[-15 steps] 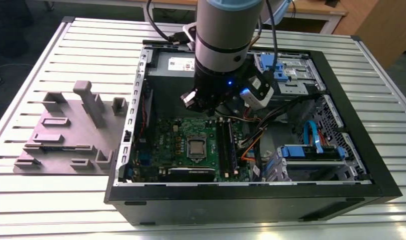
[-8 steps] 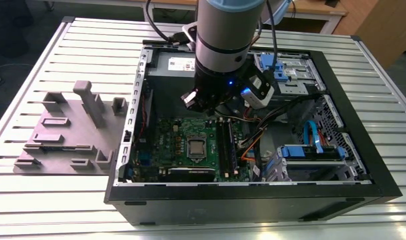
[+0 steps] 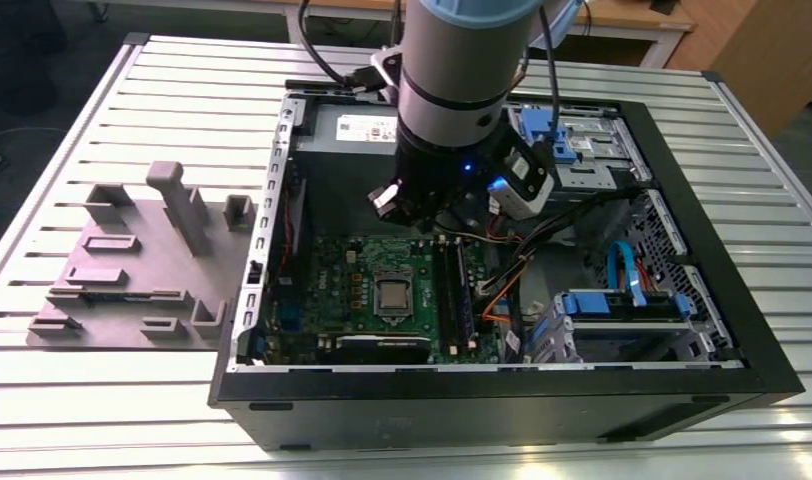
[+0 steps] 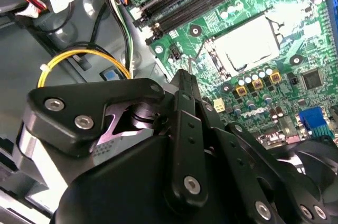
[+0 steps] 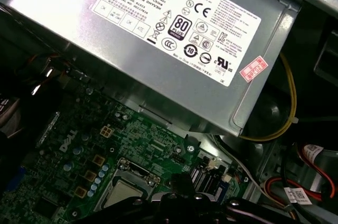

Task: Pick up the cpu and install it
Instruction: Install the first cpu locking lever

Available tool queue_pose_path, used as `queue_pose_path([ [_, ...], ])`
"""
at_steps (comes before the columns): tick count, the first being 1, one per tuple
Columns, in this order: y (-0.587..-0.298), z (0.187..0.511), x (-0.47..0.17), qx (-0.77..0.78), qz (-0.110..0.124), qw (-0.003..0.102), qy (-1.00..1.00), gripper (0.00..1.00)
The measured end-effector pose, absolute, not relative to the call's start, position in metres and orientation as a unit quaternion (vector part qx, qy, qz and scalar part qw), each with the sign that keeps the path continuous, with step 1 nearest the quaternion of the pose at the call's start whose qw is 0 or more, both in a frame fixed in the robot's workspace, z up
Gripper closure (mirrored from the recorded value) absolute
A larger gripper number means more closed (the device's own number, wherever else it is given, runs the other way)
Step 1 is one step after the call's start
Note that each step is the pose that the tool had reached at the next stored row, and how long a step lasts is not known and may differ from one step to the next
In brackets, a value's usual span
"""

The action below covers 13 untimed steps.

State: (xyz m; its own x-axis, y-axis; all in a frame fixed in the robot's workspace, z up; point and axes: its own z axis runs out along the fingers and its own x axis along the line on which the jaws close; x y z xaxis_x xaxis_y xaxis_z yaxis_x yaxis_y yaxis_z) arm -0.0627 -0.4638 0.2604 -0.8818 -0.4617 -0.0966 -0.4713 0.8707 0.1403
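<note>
The cpu [image 3: 394,296] lies in the motherboard [image 3: 326,290] socket. The pincer [image 4: 186,78] hovers above, apparently closed and empty. Judged light, rigid, fragile: grip by opposite edges.

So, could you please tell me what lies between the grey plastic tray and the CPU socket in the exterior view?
In the exterior view, the computer case's side wall and a strip of green motherboard lie between the tray and the socket.
</note>
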Motion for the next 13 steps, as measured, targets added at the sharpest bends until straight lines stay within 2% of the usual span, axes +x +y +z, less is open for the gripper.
queue_pose_path([
  [13,-0.4627,0.2512,-0.0613,-0.242,0.08,0.03,0.967,0.9],
])
